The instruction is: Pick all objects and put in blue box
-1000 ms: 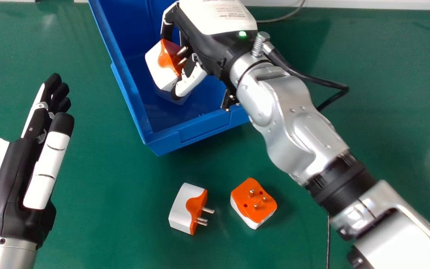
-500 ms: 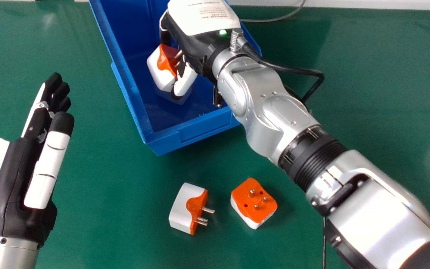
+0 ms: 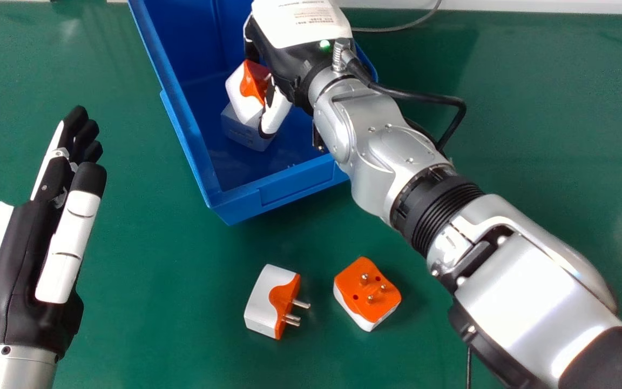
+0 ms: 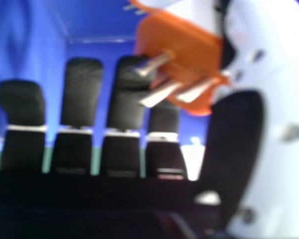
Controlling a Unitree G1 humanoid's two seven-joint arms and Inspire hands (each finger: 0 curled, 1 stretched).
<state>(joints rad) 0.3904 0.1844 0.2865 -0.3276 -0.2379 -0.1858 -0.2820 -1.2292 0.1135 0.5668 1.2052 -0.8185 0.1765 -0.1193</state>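
Because release belongs inside the blue box (image 3: pixel 295 186), my right hand (image 3: pixel 285 60) pinches the upper adapter (image 3: pixel 242 93) thumb-to-fingers over the lower adapter (image 3: pixel 243 131), left hand (image 3: pixel 17 270) idle, fingers straight.

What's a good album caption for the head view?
The robot's right hand holds an adapter inside the blue box; two more adapters lie outside.

Green table (image 3: pixel 143 302): blue box (image 3: pixel 295 186) far, white-orange plug (image 3: pixel 262 302) near, prongs right; second plug (image 3: pixel 354 283) right of it, prongs up; cable (image 3: pixel 397 28) far.
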